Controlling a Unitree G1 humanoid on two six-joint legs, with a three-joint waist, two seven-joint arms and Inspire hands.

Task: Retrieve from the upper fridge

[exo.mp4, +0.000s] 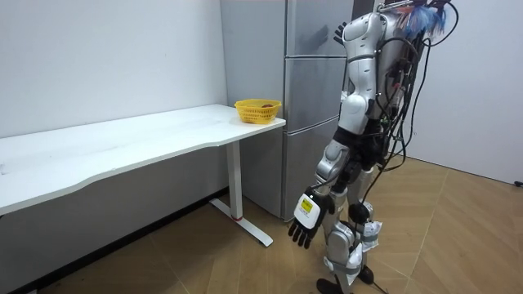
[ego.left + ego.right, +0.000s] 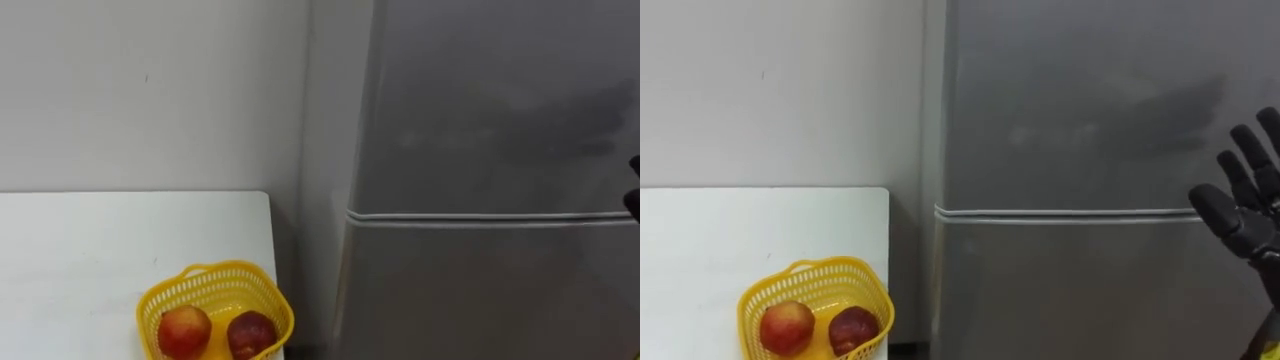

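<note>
A plain white wall (image 1: 106, 57) runs behind a long white counter (image 1: 122, 147) whose front edge curves gently. The counter stands on a white leg (image 1: 236, 180) with a flat foot. The floor (image 1: 466, 237) is light brown wood in a herringbone pattern. Another white wall (image 1: 490, 90) closes the room view's right. The light is soft and even.

A long white bench (image 2: 80, 260) stands against a plain pale wall (image 2: 150, 90), on white legs over a herringbone wood floor (image 1: 458, 220). From where I stand, a yellow lattice basket (image 2: 250, 285) sits at the bench's far end, toward 11 o'clock along the top, close to the corner edge. Seen from above, it has a looped handle at its 12 o'clock rim. Inside, the lighter fruit (image 2: 184, 331) lies at 9 o'clock of the darker fruit (image 2: 252, 333), just beside it
</note>
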